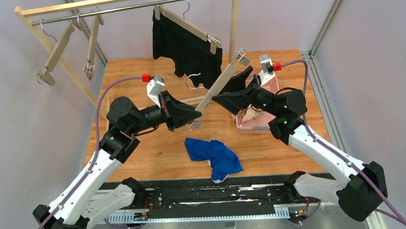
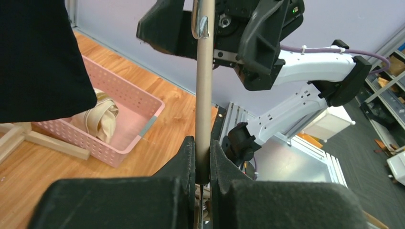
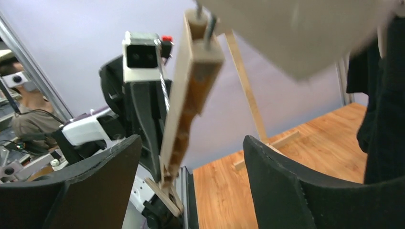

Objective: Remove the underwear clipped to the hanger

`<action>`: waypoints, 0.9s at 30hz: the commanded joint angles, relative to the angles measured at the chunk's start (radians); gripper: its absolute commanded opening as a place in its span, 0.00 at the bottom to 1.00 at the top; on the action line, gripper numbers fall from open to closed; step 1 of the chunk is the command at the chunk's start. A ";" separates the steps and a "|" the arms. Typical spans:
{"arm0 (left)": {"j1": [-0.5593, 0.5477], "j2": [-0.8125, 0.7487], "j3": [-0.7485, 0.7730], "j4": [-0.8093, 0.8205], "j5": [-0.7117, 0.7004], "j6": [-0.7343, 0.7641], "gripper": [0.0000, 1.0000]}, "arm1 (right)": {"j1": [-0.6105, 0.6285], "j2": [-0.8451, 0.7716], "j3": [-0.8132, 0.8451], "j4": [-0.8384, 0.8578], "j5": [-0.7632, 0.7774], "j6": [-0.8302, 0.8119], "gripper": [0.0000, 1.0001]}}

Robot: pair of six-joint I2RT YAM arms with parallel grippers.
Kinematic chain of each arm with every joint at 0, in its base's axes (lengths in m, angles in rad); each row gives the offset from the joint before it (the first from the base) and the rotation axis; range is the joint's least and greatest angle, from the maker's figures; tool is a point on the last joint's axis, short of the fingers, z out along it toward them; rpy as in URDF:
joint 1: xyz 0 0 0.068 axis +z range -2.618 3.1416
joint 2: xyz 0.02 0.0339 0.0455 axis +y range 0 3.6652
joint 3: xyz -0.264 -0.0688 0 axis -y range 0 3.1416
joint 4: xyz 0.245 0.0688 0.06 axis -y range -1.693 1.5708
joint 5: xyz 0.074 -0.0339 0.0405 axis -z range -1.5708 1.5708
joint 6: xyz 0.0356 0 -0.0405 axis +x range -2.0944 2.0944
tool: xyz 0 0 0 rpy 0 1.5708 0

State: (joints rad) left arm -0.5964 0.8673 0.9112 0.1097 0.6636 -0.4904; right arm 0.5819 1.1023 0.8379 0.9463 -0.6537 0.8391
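A bare wooden hanger (image 1: 220, 84) slants over the table between my two grippers. My left gripper (image 1: 196, 115) is shut on its lower end, the bar (image 2: 204, 86) pinched between the pads (image 2: 203, 160). My right gripper (image 1: 227, 89) stands open around the upper part of the hanger (image 3: 188, 100), jaws wide apart (image 3: 191, 160) and not touching it. The blue underwear (image 1: 214, 156) lies crumpled on the table. Cream underwear (image 1: 252, 114) (image 2: 101, 117) sits in the pink basket (image 2: 129, 131). Black underwear (image 1: 186, 47) (image 2: 38, 57) (image 3: 382, 95) hangs clipped to a hanger on the rail.
A wooden rack with a metal rail (image 1: 132, 5) spans the back of the table. Two empty clip hangers (image 1: 56, 54) (image 1: 92, 44) hang at its left end. The pink basket (image 1: 241, 125) stands right of centre, under my right arm.
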 commanded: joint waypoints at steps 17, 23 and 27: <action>-0.005 -0.285 0.288 -1.094 -0.786 0.216 0.00 | 0.383 -0.180 -0.052 -1.306 0.621 -0.696 0.80; -0.005 -0.196 0.281 -1.139 -1.025 0.219 0.00 | 0.503 -0.084 -0.090 -1.355 0.782 -0.639 0.80; -0.005 -0.098 0.300 -1.129 -1.161 0.239 0.00 | 0.517 -0.023 -0.109 -1.314 0.779 -0.607 0.80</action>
State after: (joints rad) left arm -0.5980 0.6941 1.1866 -1.0248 -0.2943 -0.2687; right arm 1.0775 1.0435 0.7425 -0.3676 0.0479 0.2047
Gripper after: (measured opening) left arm 0.071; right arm 0.800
